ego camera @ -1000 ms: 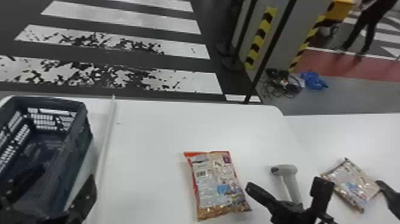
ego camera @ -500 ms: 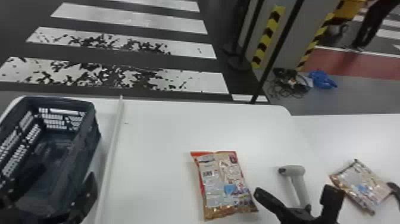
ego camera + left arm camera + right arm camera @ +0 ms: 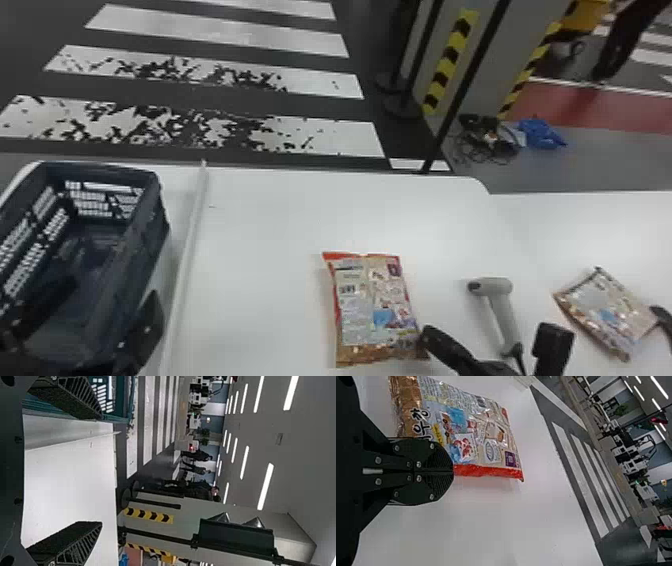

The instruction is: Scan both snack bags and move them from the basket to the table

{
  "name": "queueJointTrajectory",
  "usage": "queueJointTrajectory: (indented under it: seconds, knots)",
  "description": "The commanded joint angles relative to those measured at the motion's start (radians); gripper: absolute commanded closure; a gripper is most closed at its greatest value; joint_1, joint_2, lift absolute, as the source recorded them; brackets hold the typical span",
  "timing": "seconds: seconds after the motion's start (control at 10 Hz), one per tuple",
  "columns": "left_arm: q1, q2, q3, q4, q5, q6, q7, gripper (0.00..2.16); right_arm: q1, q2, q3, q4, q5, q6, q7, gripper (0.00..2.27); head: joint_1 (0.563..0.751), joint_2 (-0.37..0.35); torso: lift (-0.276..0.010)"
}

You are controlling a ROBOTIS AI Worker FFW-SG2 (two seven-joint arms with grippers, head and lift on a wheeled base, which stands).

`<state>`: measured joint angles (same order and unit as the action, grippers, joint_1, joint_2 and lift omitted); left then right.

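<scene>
One snack bag (image 3: 372, 310) lies flat in the middle of the white table, beside the grey scanner (image 3: 505, 315); the second bag (image 3: 602, 310) rests farther right. My right gripper (image 3: 433, 338) is over the first bag's near right corner. In the right wrist view the right gripper (image 3: 453, 471) is shut, fingers together at the red edge of that bag (image 3: 474, 435), not around it. At the dark basket (image 3: 162, 220) on the left, my left gripper (image 3: 107, 300) stands open. The left wrist view has the left gripper (image 3: 101, 470) with fingers wide apart, the basket (image 3: 119, 417) by one of them.
A raised white strip (image 3: 187, 250) runs between the basket and the first bag. The table's far edge (image 3: 320, 172) borders a striped floor. Black parts (image 3: 552, 345) stand near the scanner, and a dark piece (image 3: 664, 317) meets the second bag's right corner.
The head view has shifted a little, so the table's things appear farther right. My right gripper sits slightly nearer the robot against the first bag. The first bag has turned slightly, its near end to the left; the second bag and the scanner lie as before.
</scene>
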<state>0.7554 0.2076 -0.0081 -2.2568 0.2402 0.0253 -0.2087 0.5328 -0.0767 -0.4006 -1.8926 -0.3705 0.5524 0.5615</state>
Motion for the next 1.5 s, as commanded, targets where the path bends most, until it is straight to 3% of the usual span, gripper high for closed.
queueJointTrajectory:
  seconds: [0.0, 0.3, 0.6, 0.7, 0.8, 1.1, 1.4]
  knots:
    - [0.002, 0.0, 0.0, -0.001, 0.001, -0.004, -0.001, 0.03, 0.007, 0.002, 0.014, 0.0, -0.001, -0.01, 0.0, 2.26, 0.695, -0.223, -0.098]
    - [0.008, -0.002, 0.0, -0.003, 0.007, -0.02, -0.014, 0.03, 0.009, -0.005, -0.006, -0.025, -0.004, -0.013, 0.006, 2.26, 0.695, -0.216, -0.098]
    - [0.016, -0.002, 0.002, -0.009, 0.007, -0.029, -0.014, 0.03, -0.011, -0.078, -0.041, -0.043, 0.027, -0.041, 0.014, 2.21, 0.695, -0.246, -0.098]
    - [0.022, -0.002, 0.008, -0.009, 0.008, -0.032, -0.017, 0.03, -0.022, -0.094, -0.066, -0.031, 0.03, -0.056, 0.014, 1.23, 0.695, -0.266, -0.098]
    - [0.028, -0.002, 0.01, -0.007, 0.008, -0.032, -0.02, 0.03, -0.031, -0.123, -0.08, -0.005, 0.036, -0.099, 0.014, 0.0, 0.695, -0.29, -0.098]
    - [0.028, -0.002, 0.013, 0.006, 0.014, -0.032, -0.026, 0.03, -0.088, -0.19, -0.101, 0.084, 0.122, -0.154, -0.005, 0.06, 0.695, -0.35, -0.098]
    - [0.013, -0.002, 0.016, 0.016, 0.028, -0.029, -0.028, 0.03, -0.143, -0.215, -0.106, 0.247, 0.15, -0.246, -0.009, 0.07, 0.695, -0.35, -0.098]
